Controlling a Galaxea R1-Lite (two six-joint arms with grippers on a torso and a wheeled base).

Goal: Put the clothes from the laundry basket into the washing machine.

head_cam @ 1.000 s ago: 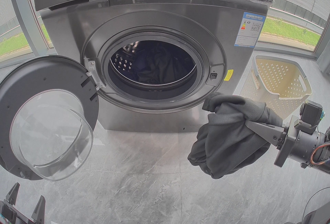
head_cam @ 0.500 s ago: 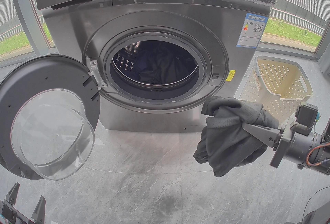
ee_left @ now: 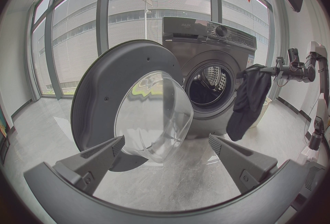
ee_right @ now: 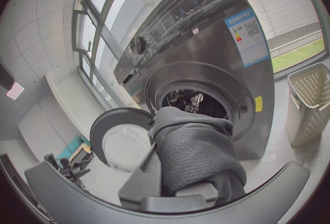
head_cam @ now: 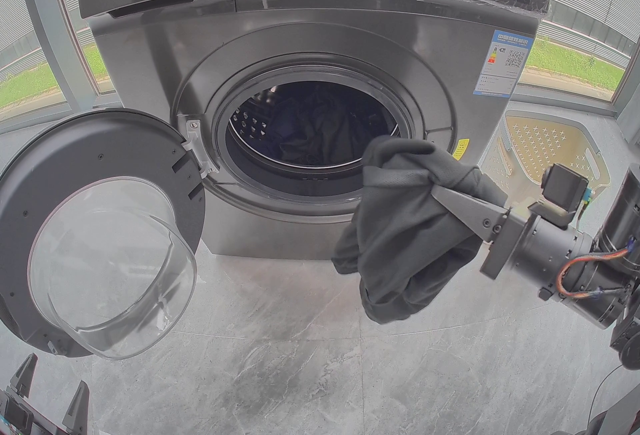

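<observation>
One grey washing machine (head_cam: 373, 23) stands with its door (head_cam: 100, 190) swung wide, the cream laundry basket (head_cam: 547, 146) beside it. A dark garment (head_cam: 400, 236) hangs before the drum opening, clamped in the right gripper (head_cam: 445, 198). The left gripper (ee_left: 165, 140) sits low, fingers spread.

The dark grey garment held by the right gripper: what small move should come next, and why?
Probably carry it forward and leftward into the grey washing machine's round drum mouth. The right gripper is shut on the dark grey garment, hanging in front of the mouth's right edge.
</observation>
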